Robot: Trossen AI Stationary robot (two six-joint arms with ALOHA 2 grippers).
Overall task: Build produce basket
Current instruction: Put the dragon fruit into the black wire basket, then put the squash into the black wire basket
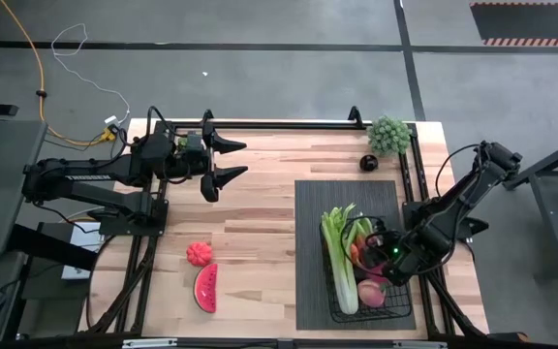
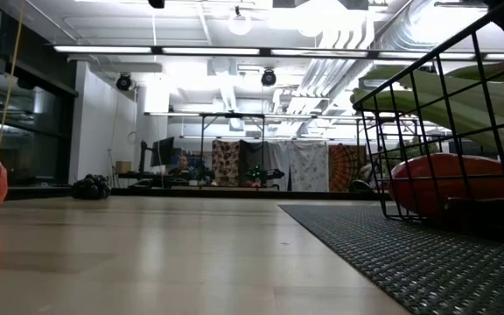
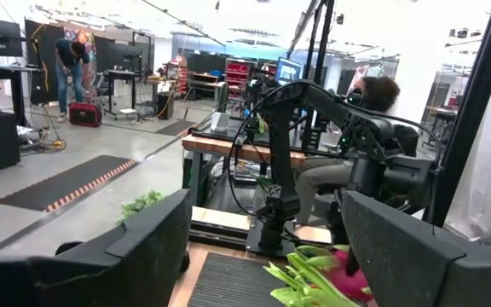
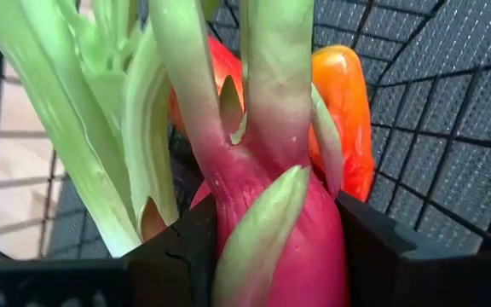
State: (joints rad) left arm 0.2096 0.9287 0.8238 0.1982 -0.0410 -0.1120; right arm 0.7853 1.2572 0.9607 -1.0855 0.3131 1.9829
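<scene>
Fingers (image 4: 177, 256) of right gripper (image 4: 267, 256) clamp dragon fruit (image 4: 271, 230).

The left arm is folded at the far left part of the table, w/ its wrist pointing to the right, and the left gripper (image 1: 229, 160) hangs in the air w/ both fingers spread wide and nothing between them. The right arm comes from the right edge, bent at the elbow and reaching down and inward. The right gripper (image 1: 384, 264) is low, its two fingers (image 4: 177, 256) pressed on both sides of the dragon fruit (image 4: 280, 230).
</scene>
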